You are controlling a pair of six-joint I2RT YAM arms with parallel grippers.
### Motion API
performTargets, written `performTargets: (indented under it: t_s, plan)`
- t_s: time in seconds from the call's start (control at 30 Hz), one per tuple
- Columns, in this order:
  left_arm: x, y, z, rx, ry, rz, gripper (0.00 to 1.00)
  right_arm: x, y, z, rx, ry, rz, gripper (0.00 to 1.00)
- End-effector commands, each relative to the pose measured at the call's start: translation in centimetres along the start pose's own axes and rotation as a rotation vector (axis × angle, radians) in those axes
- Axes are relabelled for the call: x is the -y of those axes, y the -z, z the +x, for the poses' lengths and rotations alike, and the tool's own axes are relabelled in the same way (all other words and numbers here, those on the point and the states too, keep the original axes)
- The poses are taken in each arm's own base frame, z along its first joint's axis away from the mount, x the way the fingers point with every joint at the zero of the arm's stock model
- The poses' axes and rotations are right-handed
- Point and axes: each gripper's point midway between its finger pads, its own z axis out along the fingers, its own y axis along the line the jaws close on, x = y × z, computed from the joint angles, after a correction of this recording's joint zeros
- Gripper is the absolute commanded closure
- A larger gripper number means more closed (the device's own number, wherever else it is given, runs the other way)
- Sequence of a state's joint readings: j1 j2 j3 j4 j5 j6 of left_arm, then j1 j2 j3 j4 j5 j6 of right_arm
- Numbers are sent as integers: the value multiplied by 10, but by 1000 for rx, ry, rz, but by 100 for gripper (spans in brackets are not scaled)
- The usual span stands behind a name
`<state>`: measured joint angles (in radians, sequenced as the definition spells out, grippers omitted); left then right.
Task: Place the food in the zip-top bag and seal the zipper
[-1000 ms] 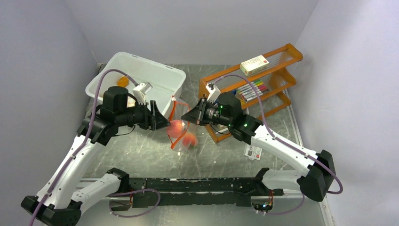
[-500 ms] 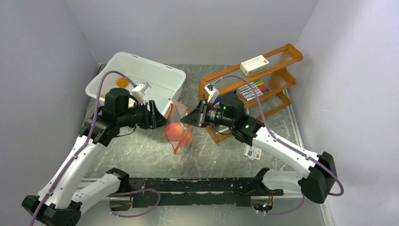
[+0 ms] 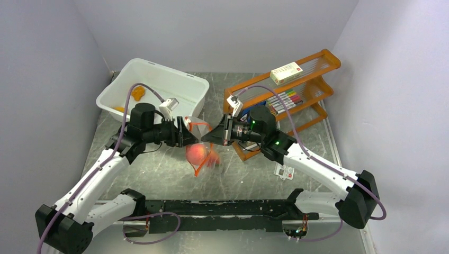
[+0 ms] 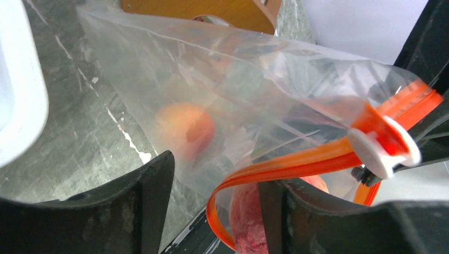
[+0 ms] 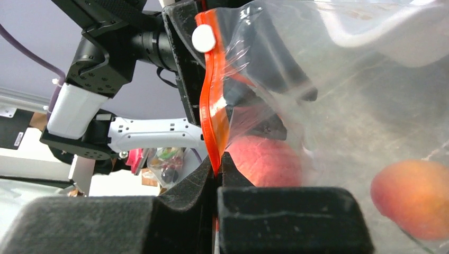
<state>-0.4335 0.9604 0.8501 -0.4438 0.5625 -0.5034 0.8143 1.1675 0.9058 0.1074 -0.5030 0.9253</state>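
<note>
Food (image 4: 186,128) hazy behind zip-top bag (image 4: 159,69) film; zipper (image 4: 296,161) loop cut by bottom edge.

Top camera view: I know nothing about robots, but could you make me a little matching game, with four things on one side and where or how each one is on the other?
Things:
1. peach-coloured fruit
2. markers
3. white box
4. right tool

Places or states:
A. on top of the orange rack
B. shut on the zipper strip
C. inside the clear bag
D. lying on a rack shelf

Pairs: 1-C, 2-D, 3-A, 4-B.
</note>
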Motion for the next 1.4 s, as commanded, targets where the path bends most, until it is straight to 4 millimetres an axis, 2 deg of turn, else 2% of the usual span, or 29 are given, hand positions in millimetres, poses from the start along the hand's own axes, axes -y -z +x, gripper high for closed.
performTargets:
  t_s: [0.0,0.07,0.17,0.23,0.4,0.47,0.57,0.67,0.8,0.93,1.0,1.1,1.23,1.37]
  plan:
    - [12,-3,-15,61,-72,74,46,-13,1,-2,1,8,-72,100]
    - [7,-5,-11,57,-70,64,57,-14,0,-2,1,5,-78,100]
    - [11,-4,-7,49,-61,88,83,-8,-2,-1,-2,-17,-55,100]
    - [12,1,-6,42,-32,71,93,-2,-4,-1,2,-47,-36,100]
    - [12,27,-2,-21,31,-57,93,29,-5,-7,45,-125,143,100]
    - [22,34,-3,-24,38,-41,93,36,-6,-6,39,-131,177,100]
    - [40,37,-6,-31,67,39,93,48,-8,-3,15,-134,237,100]
    - [44,38,-8,-43,82,41,93,56,-5,-2,5,-121,294,100]
    - [44,35,-10,-47,73,44,93,50,3,-14,33,-85,324,100]
    - [53,35,-18,-39,66,86,93,41,17,-20,30,-42,365,100]
    - [52,37,-27,-11,50,52,93,42,33,-27,34,-24,460,100]
    - [38,37,-32,-3,33,-33,93,45,63,-38,55,17,616,100]
    - [31,28,-27,-18,40,-32,93,50,84,-34,46,29,696,100]
    - [28,15,-23,-26,56,7,93,44,84,-29,13,37,666,100]
